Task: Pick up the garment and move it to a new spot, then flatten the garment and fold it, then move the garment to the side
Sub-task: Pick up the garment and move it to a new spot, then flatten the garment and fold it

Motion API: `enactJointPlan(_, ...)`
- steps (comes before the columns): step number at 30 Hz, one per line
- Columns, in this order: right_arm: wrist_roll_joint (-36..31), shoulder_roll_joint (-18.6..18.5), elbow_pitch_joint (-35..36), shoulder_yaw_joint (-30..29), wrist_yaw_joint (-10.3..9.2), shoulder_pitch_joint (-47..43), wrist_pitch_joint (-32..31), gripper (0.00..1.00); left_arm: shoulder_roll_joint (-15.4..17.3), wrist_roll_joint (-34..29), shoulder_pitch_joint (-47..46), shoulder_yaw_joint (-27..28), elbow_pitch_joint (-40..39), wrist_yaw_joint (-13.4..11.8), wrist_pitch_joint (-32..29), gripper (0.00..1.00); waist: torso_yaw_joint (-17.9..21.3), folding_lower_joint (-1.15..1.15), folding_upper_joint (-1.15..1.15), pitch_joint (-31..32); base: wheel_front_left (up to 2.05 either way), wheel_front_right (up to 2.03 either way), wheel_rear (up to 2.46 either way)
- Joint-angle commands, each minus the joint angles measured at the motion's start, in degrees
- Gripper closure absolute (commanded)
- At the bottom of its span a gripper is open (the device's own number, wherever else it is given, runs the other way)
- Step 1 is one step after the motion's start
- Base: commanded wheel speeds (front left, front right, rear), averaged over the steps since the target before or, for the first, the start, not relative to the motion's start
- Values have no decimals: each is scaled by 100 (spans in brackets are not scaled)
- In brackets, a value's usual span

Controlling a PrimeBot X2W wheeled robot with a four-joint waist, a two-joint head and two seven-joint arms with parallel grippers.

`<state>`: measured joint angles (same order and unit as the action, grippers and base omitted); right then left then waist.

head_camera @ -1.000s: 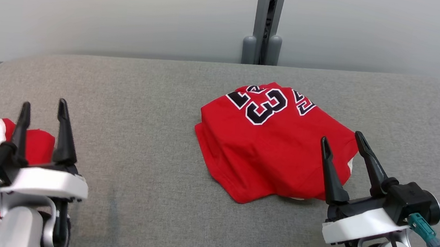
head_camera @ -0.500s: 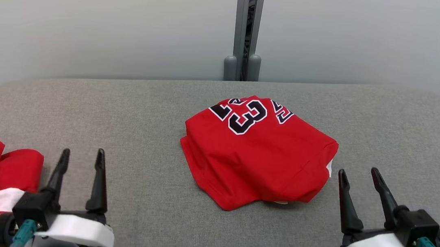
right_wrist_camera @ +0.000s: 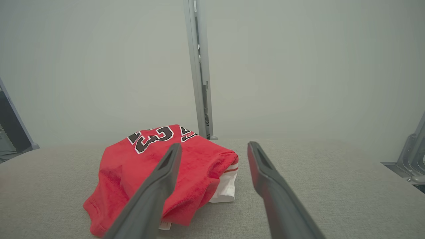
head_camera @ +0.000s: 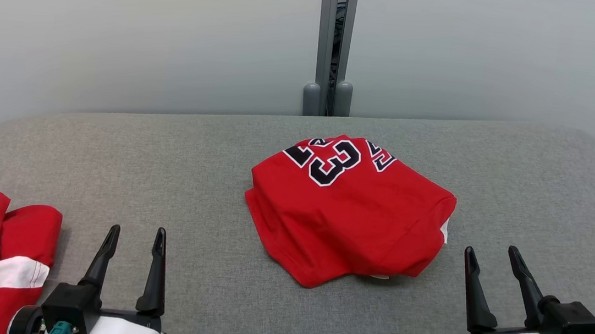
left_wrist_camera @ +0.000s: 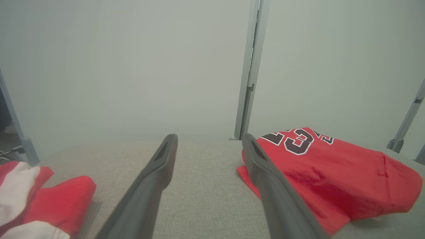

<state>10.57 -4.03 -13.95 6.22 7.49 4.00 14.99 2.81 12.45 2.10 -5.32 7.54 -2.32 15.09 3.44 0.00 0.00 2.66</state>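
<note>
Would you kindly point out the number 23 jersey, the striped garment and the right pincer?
number 23 jersey [head_camera: 358, 223], head view, plain red middle.
striped garment [head_camera: 28, 233], head view, red upper right fold.
right pincer [head_camera: 490, 250], head view, midway between its fingertips.

Head high, wrists low; common jersey [head_camera: 347, 216]

I have the left gripper [head_camera: 137, 229] and the right gripper [head_camera: 491, 250] both spread wide and empty, aimed forward, well apart.
</note>
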Motion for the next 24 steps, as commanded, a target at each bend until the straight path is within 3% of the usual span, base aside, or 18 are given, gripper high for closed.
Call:
enactJointPlan(1,-8,-5,30,18,1,-85,35,0,21,-68,67,-14,-45,6,4,0,-11,0,0,-5,0,0,0)
enactJointPlan(13,-120,32,74,104,1,-80,36,0,18,-150,14,-60,86,-4,4,0,-6,0,0,-60,0,0,0)
enactJointPlan(24,-153,36,64,128,1,40,35,0,15,-115,-171,-209,247,146,4,0,90,0,0,-188,0,0,0)
